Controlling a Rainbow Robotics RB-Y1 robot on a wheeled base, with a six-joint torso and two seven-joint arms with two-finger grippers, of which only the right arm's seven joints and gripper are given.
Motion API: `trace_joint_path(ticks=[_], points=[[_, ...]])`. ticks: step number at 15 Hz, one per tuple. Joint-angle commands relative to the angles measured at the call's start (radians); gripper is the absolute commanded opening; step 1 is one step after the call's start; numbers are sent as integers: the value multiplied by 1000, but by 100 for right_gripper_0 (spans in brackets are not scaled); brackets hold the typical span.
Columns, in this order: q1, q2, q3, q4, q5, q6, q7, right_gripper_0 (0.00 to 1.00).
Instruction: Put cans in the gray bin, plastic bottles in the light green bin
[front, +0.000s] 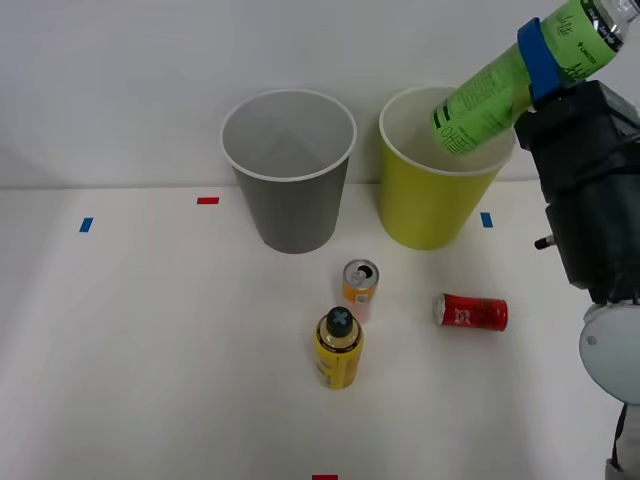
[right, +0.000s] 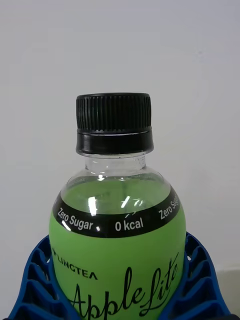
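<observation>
The tool (front: 548, 55) is clamped round the green bottle (front: 500, 85), light, smooth and a bit slippery, tipped over the green bin (front: 430, 215).

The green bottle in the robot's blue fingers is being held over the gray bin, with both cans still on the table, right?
Not quite. The front view shows the green bottle, clamped in the right gripper, tilted over the light green bin, not the gray bin. The orange can and red can are indeed on the table.
</observation>
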Motion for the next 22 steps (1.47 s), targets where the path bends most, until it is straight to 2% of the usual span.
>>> trace_joint_path(ticks=[1, 8, 12, 17, 22], points=[[-101, 22, -27, 119, 25, -27, 18, 0], [-268, 27, -62, 356, 223, -27, 23, 0], [-323, 31, -61, 454, 235, -27, 32, 0], [-360, 8, -65, 477, 273, -28, 51, 0], [-369, 18, -61, 477, 447, -27, 57, 0]])
